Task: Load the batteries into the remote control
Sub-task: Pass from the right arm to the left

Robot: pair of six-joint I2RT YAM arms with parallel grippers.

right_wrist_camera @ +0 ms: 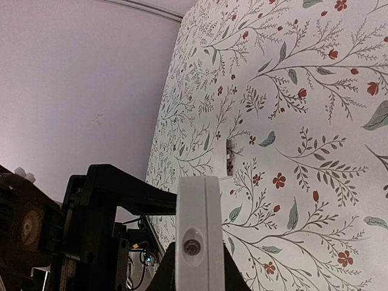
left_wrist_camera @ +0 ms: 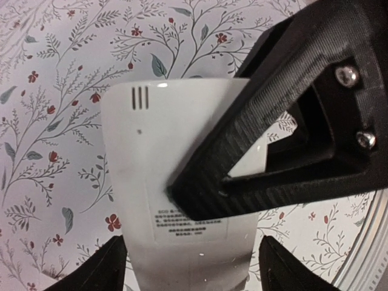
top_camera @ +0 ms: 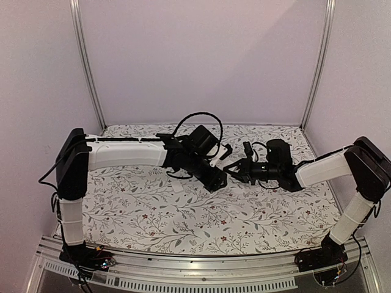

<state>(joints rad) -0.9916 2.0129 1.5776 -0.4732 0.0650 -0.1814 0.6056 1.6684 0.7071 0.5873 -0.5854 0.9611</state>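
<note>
The right claw (right_wrist_camera: 197, 270) pinches the white remote (left_wrist_camera: 157, 151) tight. The left claw (left_wrist_camera: 191, 267) is wide, one finger each side of it.

Both arms reach inward to mid-frame: left gripper (top_camera: 217, 179) with fingers spread, right gripper (top_camera: 232, 169) with fingers clamped tight.

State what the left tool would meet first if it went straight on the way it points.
The remote control, which lies between its fingers; further along, probably the right tool, clamped across it. Depth is unclear.
</note>
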